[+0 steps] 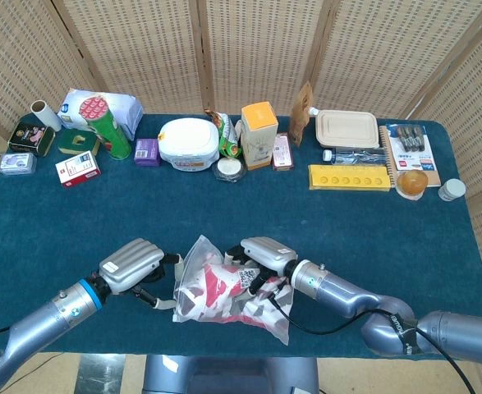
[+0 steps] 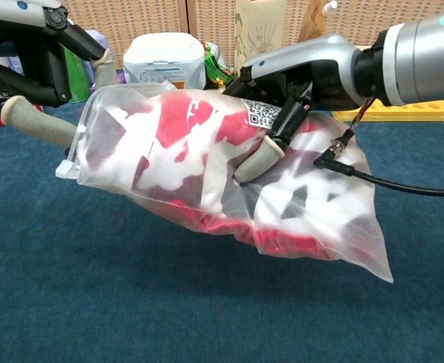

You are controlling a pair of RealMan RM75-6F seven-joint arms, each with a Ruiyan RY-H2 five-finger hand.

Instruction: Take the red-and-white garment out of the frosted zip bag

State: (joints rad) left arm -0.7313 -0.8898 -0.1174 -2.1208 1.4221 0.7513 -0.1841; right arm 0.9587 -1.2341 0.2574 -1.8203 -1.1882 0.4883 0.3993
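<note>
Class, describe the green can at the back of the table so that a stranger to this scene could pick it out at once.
Start at the table's far left corner, where a white pillow-like bag lies. The green can leans against that bag's front, tilted. It is the only tall green cylinder there, with a red-patterned round top; its neighbours are flat boxes and tins.

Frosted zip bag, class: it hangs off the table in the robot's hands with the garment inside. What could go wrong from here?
1. The right hand seems to hold the frosted zip bag alone, by its middle; the slick film might slip.
2. The left hand fingers reach the zip end; a pull may stretch the film, not open it.
3. The red-and-white garment fills the bag, so it may snag.
</note>
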